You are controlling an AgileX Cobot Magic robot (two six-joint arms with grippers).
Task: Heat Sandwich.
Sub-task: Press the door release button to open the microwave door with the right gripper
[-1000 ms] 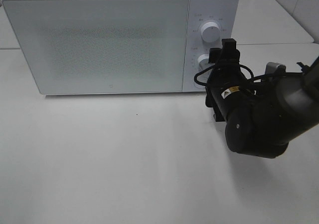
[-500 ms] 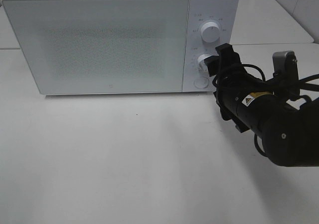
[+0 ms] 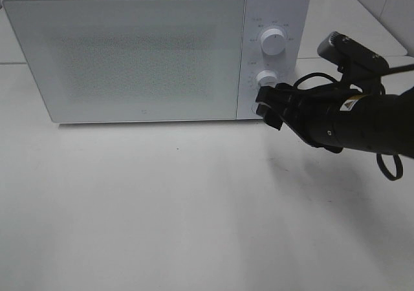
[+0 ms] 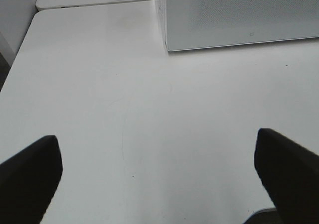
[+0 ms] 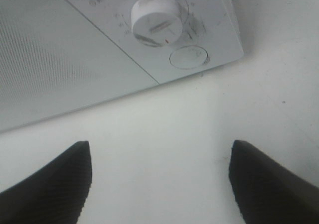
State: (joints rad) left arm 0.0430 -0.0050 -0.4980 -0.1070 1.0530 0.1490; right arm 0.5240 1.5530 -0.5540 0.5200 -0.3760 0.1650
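Right tool (image 3: 266,107): jaws apart and gripping nothing, tips close to the near right corner of the microwave's control panel.
Left tool (image 4: 159,176): jaws spread wide and empty, over bare tabletop (image 4: 149,99) to the left of the microwave.
Round button (image 5: 188,56): lowest item on the panel, directly under the lower knob (image 5: 155,14); probably the door release.
Upper knob (image 3: 272,42): farther up the panel, well clear of the tool.
Risk, slip: button and lower knob sit close together, so a tip that strays could turn the knob instead of pressing the button.
Risk, shove: a hard press could push the microwave (image 3: 142,58) away across the smooth tabletop.
Risk, door: if the door (image 3: 129,58) springs open, it may swing toward the near side.
Container, microwave: door shut; its speckled front hides the inside, so the contents cannot be told.
Sandwich: not visible in any view; possibly inside the microwave, unconfirmed.
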